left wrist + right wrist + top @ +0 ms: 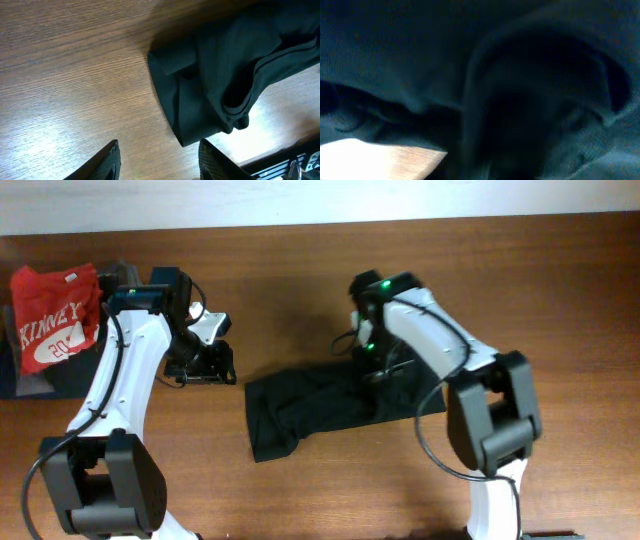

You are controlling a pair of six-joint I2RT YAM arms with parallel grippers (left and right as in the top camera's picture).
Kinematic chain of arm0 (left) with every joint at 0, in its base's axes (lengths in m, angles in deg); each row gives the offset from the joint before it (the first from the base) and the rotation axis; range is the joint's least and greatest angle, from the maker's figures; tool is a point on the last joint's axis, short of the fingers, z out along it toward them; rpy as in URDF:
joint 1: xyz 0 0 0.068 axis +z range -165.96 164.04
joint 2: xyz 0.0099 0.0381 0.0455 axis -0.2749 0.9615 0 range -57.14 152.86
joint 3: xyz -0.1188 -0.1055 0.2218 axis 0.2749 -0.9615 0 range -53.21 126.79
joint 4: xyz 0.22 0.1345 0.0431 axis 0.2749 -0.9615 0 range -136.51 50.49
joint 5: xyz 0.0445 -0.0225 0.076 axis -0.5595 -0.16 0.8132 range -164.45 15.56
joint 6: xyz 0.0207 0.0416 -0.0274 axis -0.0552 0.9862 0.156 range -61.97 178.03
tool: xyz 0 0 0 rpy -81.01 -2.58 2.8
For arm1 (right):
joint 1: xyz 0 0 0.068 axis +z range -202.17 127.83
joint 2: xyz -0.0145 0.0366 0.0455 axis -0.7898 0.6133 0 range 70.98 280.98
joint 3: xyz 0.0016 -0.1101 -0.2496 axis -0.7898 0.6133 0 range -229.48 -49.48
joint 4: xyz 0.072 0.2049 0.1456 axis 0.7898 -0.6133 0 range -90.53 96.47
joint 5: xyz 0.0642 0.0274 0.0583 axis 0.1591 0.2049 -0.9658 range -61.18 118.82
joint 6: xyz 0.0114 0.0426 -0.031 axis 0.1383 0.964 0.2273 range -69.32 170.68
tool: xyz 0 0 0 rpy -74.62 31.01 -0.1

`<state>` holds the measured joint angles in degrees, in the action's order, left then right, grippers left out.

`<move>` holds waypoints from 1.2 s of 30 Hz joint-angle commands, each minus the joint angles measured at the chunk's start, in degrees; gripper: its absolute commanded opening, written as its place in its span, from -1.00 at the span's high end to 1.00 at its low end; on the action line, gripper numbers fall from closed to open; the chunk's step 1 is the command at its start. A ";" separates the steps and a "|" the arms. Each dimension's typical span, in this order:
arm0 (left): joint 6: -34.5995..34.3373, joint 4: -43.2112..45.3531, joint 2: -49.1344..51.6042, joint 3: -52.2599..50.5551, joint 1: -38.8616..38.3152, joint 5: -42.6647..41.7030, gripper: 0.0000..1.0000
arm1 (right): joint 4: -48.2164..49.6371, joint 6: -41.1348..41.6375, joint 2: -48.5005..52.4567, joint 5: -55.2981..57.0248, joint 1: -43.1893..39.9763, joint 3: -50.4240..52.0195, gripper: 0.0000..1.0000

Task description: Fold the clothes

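The black garment (310, 405) lies crumpled in a rough band on the wooden table, partly folded over itself. My left gripper (208, 370) hovers just left of its left edge; in the left wrist view its fingers (161, 164) are open and empty over bare wood, with the garment (220, 75) ahead to the right. My right gripper (375, 365) is down on the garment's upper right part. The right wrist view is filled with dark blurred cloth (420, 60), and its fingers do not show.
A red shirt with white "KINNEY" print (55, 315) lies at the far left on darker folded garments (30, 380). Bare wooden table (300, 270) surrounds the black garment. The table's far edge meets a white wall at the top.
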<state>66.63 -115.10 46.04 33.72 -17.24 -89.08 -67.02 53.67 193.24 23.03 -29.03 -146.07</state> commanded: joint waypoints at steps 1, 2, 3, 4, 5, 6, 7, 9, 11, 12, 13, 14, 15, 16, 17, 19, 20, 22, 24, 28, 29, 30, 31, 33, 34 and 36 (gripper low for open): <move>0.50 -0.07 -0.33 0.44 -0.11 -0.85 -0.01 | 0.28 0.50 0.31 0.50 2.49 0.22 0.16; 0.50 -0.07 -0.33 0.44 -0.11 -0.85 -0.01 | 0.26 0.52 0.31 0.48 2.75 0.15 0.14; 0.50 -0.07 -0.33 0.44 -0.11 -0.85 -0.02 | 0.26 0.59 0.26 0.46 2.73 0.15 0.14; 0.50 -0.07 -0.33 0.44 -0.11 -0.85 -0.03 | 0.15 0.81 0.11 0.46 2.73 0.09 0.13; 0.50 -0.07 -0.33 0.42 -0.11 -0.85 -0.12 | -0.20 0.79 -0.46 0.48 2.43 -0.28 0.13; 0.50 -0.07 -0.33 0.42 -0.11 -0.85 -0.16 | -0.39 0.90 -0.92 0.46 2.25 -0.52 0.13; 0.50 -0.07 -0.33 0.42 -0.13 -0.98 -0.18 | -0.66 0.98 -2.25 0.46 1.55 -1.33 0.13; 0.50 0.15 -0.33 0.42 -0.13 -1.07 -0.18 | -1.27 1.44 -4.83 0.48 0.31 -2.95 0.13; 0.50 0.59 -0.20 0.37 -0.13 -1.07 -0.19 | -1.88 1.44 -7.72 0.48 -1.25 -4.11 0.12; 0.52 1.09 0.00 0.20 -0.13 -1.07 -0.20 | -2.14 1.42 -9.11 0.48 -2.08 -4.37 0.10; 0.52 1.49 0.07 -0.04 -0.13 -1.07 -0.21 | -2.23 1.40 -10.29 0.48 -2.82 -4.42 0.10; 0.50 2.80 0.22 -0.98 -0.17 -1.09 -0.25 | -2.56 1.40 -11.87 0.48 -4.00 -4.42 0.09; 0.52 3.85 0.33 -1.97 -0.33 -1.11 -0.27 | -2.91 1.38 -13.16 0.48 -5.18 -4.42 0.08; 0.52 4.79 0.33 -2.95 -0.50 -1.16 -0.27 | -3.28 1.38 -13.84 0.48 -5.92 -4.42 0.07; 0.55 6.86 0.44 -5.27 -1.14 -2.32 -0.28 | -3.96 1.38 -14.82 0.48 -7.39 -4.42 0.06; 0.52 9.25 0.55 -7.87 -1.97 -4.44 -0.28 | -4.68 1.38 -15.17 0.46 -8.68 -4.42 0.07; 0.52 11.30 0.74 -9.97 -2.82 -5.73 -0.28 | -5.22 1.38 -15.17 0.46 -9.27 -4.39 0.07; 0.52 14.67 0.85 -14.03 -4.70 -7.82 -0.29 | -5.49 1.40 -15.17 0.48 -9.70 -4.35 0.07; 0.48 17.81 0.92 -17.33 -6.54 -8.76 -0.29 | -5.44 1.40 -15.17 0.48 -9.70 -4.35 0.06; -2.91 24.52 0.92 -22.21 -9.81 -8.76 -0.35 | -5.46 1.42 -15.17 0.46 -9.70 -4.35 0.06; -3.45 25.81 0.92 -22.95 -10.32 -8.76 -0.38 | -5.51 1.40 -15.17 0.48 -9.70 -4.35 0.06; -4.44 27.89 0.92 -24.13 -11.06 -8.70 -0.40 | -5.55 1.42 -15.17 0.46 -9.70 -4.35 0.06; -5.44 29.79 0.96 -25.27 -11.69 -8.50 -0.42 | -5.64 1.42 -15.17 0.46 -9.70 -4.35 0.06; -8.07 33.09 0.96 -27.45 -12.41 -7.82 -0.44 | -6.25 1.40 -15.17 0.48 -9.70 -4.35 0.06; -9.60 34.18 0.96 -28.24 -12.46 -6.97 -0.44 | -6.29 1.40 -15.17 0.48 -9.70 -4.35 0.05; -11.63 36.00 0.96 -29.44 -12.46 -6.58 -0.44 | -6.29 1.40 -15.17 0.46 -9.70 -4.35 0.06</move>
<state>59.68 -80.96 46.74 6.60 -29.48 -96.53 -73.06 54.83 178.31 23.01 -38.54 -149.96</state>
